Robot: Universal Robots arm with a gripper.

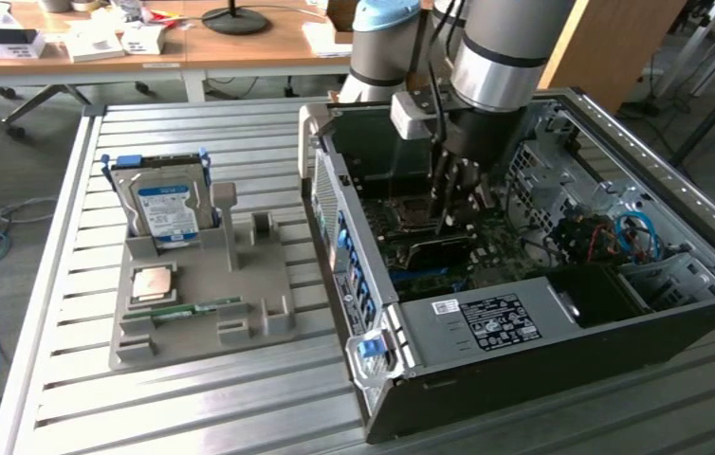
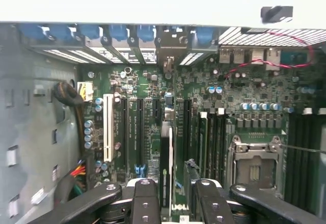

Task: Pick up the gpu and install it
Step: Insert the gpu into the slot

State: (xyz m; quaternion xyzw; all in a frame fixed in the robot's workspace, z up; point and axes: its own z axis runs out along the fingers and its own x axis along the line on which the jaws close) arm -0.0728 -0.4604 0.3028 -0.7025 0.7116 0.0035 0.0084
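Black gripper (image 2: 170, 198) fingers (image 2: 145, 203) sit nearest the wrist camera, clamped on either side of the gpu (image 2: 166, 168), which they hold edge-on between them as a thin dark card. Gpu stands upright over the motherboard (image 2: 229, 112), its lower edge in among the long black expansion slots, some way from the white slot (image 2: 107, 127); whether it is fully seated cannot be told. Card's far end points at the row of blue clips (image 2: 91, 33) along the rear slot openings. CPU socket (image 2: 254, 165) with its metal frame lies to one side of the card, apart from it. Exterior view: arm (image 1: 497, 57) reaches down into the open computer case (image 1: 560, 379), gripper (image 1: 459, 204) deep inside over the board. Grey parts tray (image 1: 212, 303) sits on the slatted table (image 1: 66, 398) toward the exterior view's left of the case, holding a blue-labelled hard drive (image 1: 165, 209) upright, a small square chip (image 1: 155, 282) and a green memory stick (image 1: 199, 308).
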